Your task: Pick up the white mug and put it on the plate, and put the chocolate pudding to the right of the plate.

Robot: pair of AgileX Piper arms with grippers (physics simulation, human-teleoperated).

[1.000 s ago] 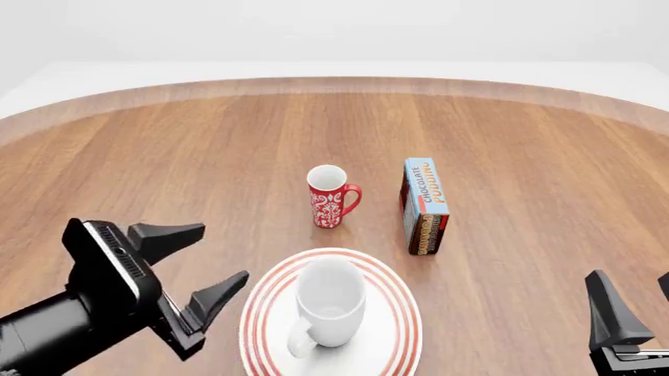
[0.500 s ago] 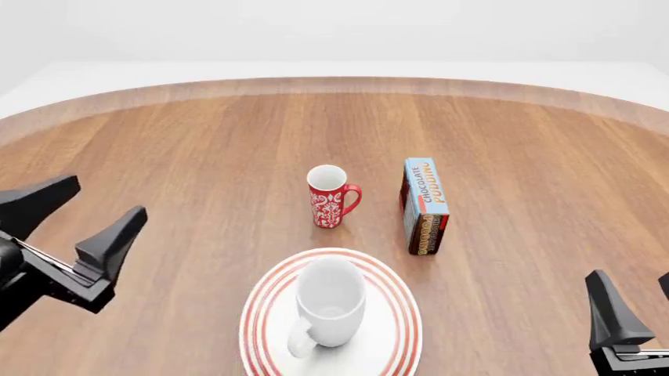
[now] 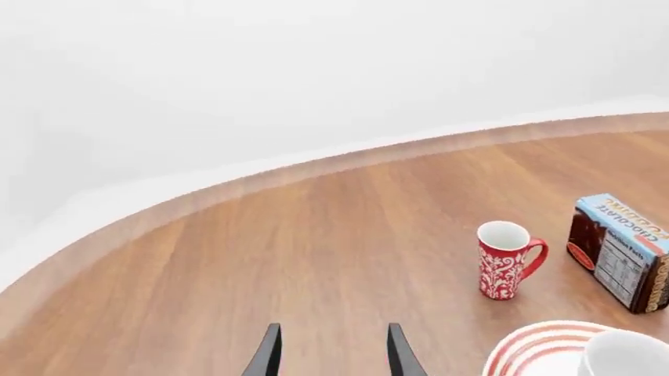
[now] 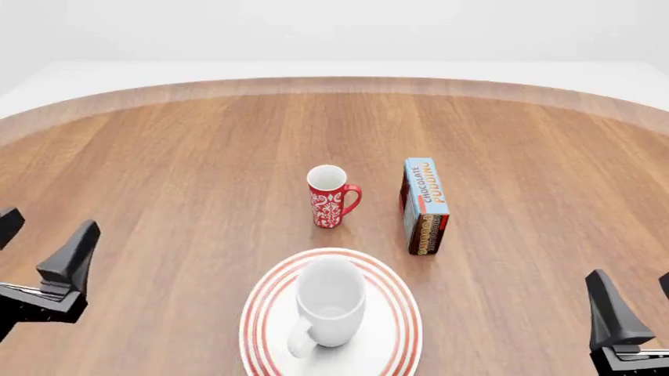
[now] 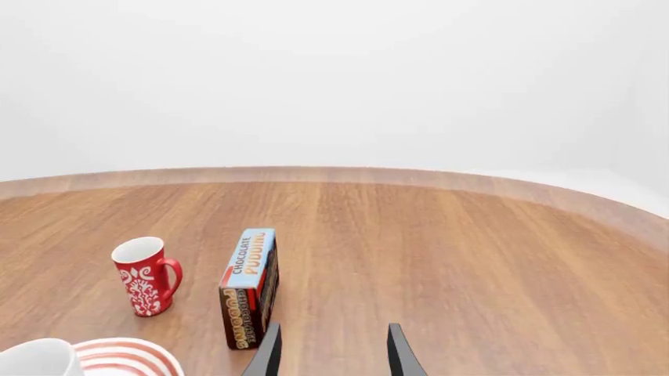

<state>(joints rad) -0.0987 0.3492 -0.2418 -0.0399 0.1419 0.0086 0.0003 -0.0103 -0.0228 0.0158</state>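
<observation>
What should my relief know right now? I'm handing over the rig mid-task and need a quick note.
Left gripper: open, empty, low at the table's left side, away from everything.
Right gripper: open, empty, near the right front edge.
Mug: upright on the plate, handle toward the arms. That part is done.
Pudding: on its long edge, beyond the plate and a little right of it, beside the red mug.
Left to do: set the pudding to the right of the plate. The right arm looks the nearer one for that.
</observation>
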